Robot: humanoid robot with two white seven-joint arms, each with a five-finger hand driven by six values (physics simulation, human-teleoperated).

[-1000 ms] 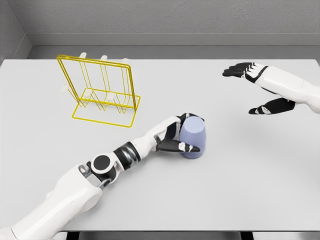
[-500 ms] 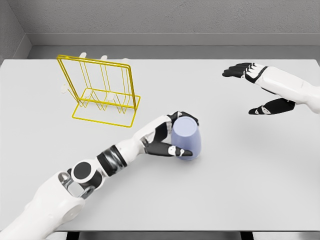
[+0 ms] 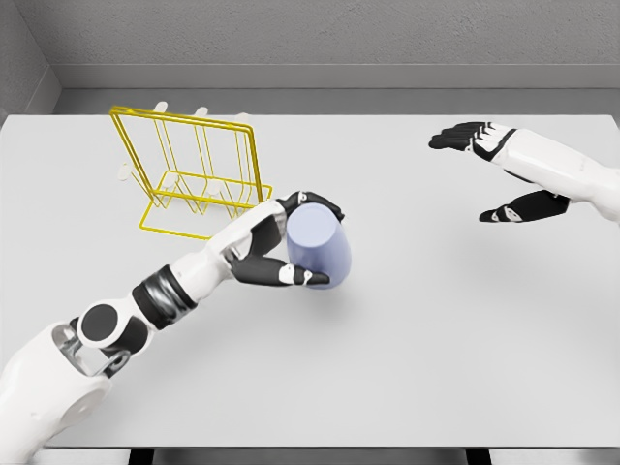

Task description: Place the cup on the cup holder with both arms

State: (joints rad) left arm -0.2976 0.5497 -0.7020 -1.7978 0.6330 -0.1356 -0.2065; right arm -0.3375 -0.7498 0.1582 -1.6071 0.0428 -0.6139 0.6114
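A pale blue cup (image 3: pixel 319 243) hangs upside down and tilted just above the white table (image 3: pixel 436 329), with my left hand (image 3: pixel 291 242) shut on it from its left side. The yellow wire cup holder (image 3: pixel 199 174) stands at the back left, a short way up and left of the cup. My right hand (image 3: pixel 489 174) hovers open at the far right, well away from the cup, fingers spread.
A grey wall runs along the table's far edge. Pale pegs (image 3: pixel 160 108) show behind the holder's top bar.
My left hand has lifted the cup off the table and carried it left and up toward the holder. The right hand has barely moved.
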